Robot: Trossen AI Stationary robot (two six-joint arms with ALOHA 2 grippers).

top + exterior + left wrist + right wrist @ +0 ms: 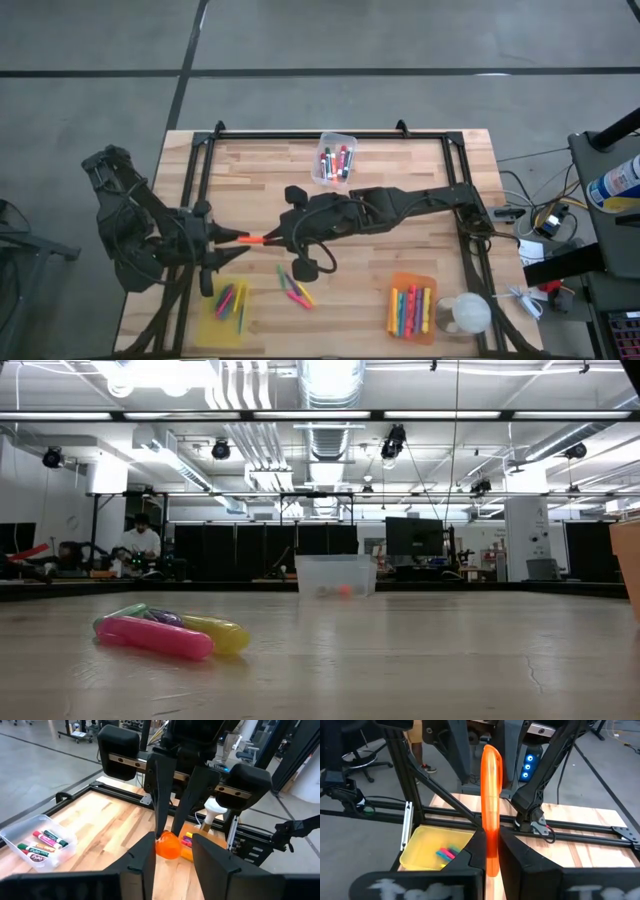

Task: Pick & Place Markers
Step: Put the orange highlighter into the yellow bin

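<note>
Orange marker [254, 240] held level above the wooden counter [400, 200], near its left edge, between the two end effectors. Right end effector [272, 236] clamped shut on one end of it, seen in the right wrist view as the orange stick [491, 815] pinched between the two dark fingers [470, 865]. Left end effector [238, 238] facing it from the left, fingers apart on either side of the marker's other end [168, 845], not yet pressed against it. More markers [297, 288] loose on the counter just in front of the right arm, in pink, green and yellow; same cluster [165, 630] lying close to the low camera. Yellow bin [226, 305] at the front left with a few markers inside. Orange bin [412, 310] at the front right, filled with a row of markers. Clear bin [335, 158] at the back centre, holding several more. White round object [466, 313] just beside the orange bin.
</note>
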